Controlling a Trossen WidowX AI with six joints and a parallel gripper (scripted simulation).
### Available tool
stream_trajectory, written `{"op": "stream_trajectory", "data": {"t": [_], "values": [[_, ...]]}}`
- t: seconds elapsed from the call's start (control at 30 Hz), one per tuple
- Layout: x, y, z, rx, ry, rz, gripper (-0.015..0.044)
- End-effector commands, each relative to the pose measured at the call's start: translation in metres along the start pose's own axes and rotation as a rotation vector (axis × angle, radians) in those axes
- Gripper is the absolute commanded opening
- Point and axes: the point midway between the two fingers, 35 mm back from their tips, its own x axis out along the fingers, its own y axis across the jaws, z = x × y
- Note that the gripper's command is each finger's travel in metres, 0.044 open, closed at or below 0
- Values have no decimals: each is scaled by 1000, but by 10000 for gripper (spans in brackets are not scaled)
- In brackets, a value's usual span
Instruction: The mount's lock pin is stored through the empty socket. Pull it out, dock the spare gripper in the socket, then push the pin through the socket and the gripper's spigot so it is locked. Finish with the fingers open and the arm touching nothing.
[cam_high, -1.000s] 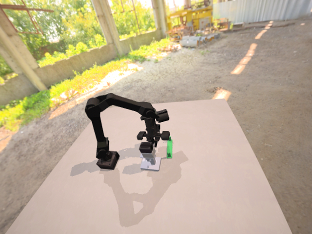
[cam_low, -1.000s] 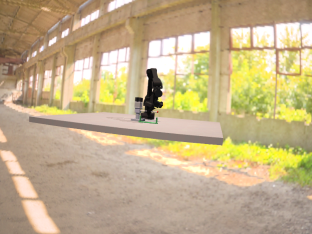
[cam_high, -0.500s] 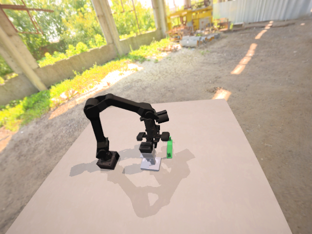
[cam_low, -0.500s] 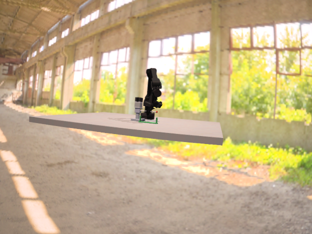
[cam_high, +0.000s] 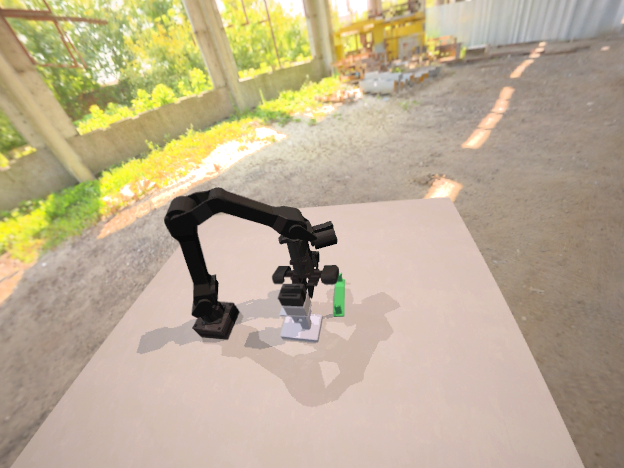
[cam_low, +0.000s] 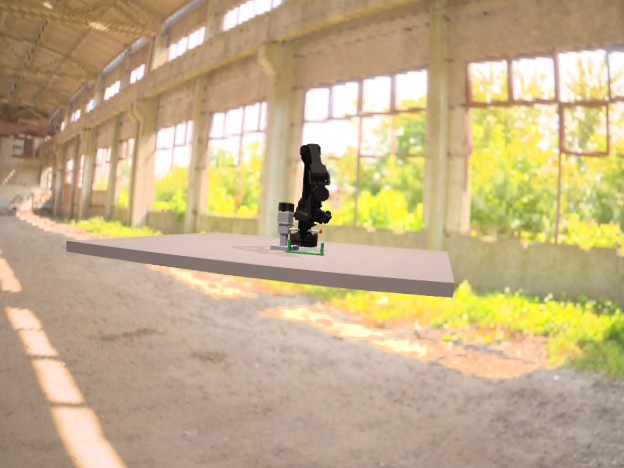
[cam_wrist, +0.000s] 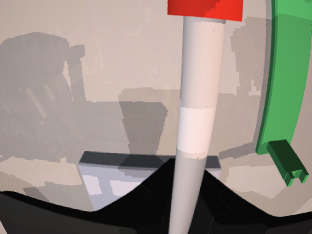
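My gripper (cam_high: 309, 292) (cam_wrist: 180, 167) is shut on the lock pin (cam_wrist: 200, 90), a pale rod with a red head (cam_low: 320, 231) (cam_wrist: 205, 7). The pin is held level, its head pointing away from the mount. The mount's pale base plate (cam_high: 300, 332) (cam_wrist: 115, 187) lies on the table, with a grey post (cam_high: 302, 321) (cam_low: 283, 239) on it. The spare gripper, a grey body (cam_high: 296, 309) (cam_low: 285, 217) with a black top (cam_high: 293, 294) (cam_low: 286, 207), stands upright on the post. The pin's far end is near the post, hidden by the fingers; whether it enters the socket cannot be told.
A green cradle (cam_high: 339, 297) (cam_low: 304, 252) (cam_wrist: 287, 75) with an upright at each end lies on the table (cam_high: 403, 261) (cam_low: 383, 266), beside the mount and close to my gripper. The spare gripper's black top stands close beside my fingers in the top view.
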Motion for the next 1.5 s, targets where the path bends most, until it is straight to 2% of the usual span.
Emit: {"op": "stream_trajectory", "data": {"t": [0.0,1.47], "values": [[2,2,-2,-4,6,1,0],[7,2,-22,0,5,-17,0]]}}
